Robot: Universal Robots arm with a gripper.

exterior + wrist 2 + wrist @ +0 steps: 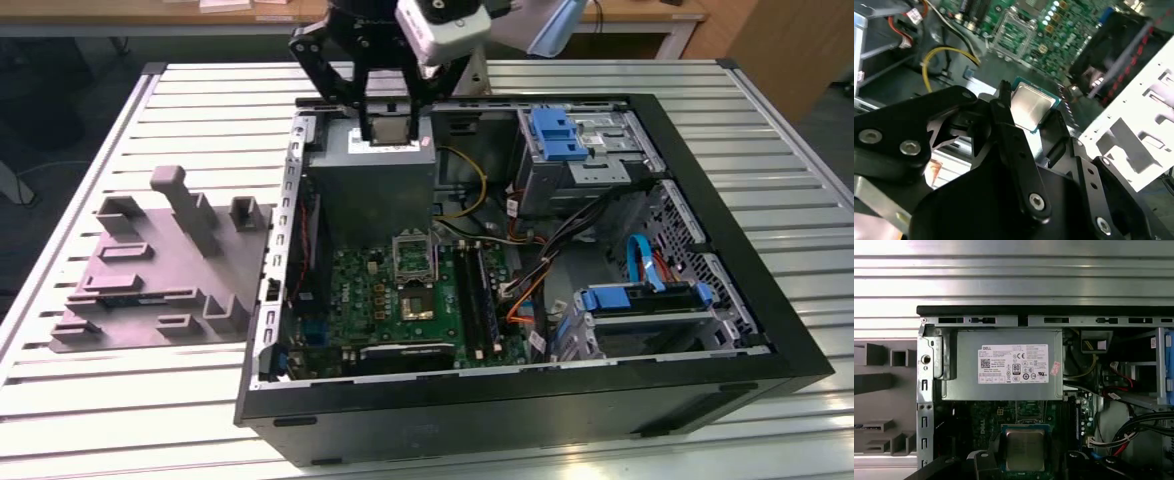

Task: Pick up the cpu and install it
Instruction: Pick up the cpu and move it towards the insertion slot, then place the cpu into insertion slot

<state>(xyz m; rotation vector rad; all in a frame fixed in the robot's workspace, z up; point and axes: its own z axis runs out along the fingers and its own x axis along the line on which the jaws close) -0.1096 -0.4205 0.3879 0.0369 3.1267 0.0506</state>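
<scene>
Fingers (1009, 135) of the black angular gripper (390, 126) clamp the flat square cpu (1030, 104), its matte silvery top edged in green, above the grey boxy power supply (1004, 390).

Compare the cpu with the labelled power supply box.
The cpu is a small flat square, the power supply a big box. The tool holds the cpu above the case; the power supply sits mounted inside it. Both look like grey metal.
</scene>
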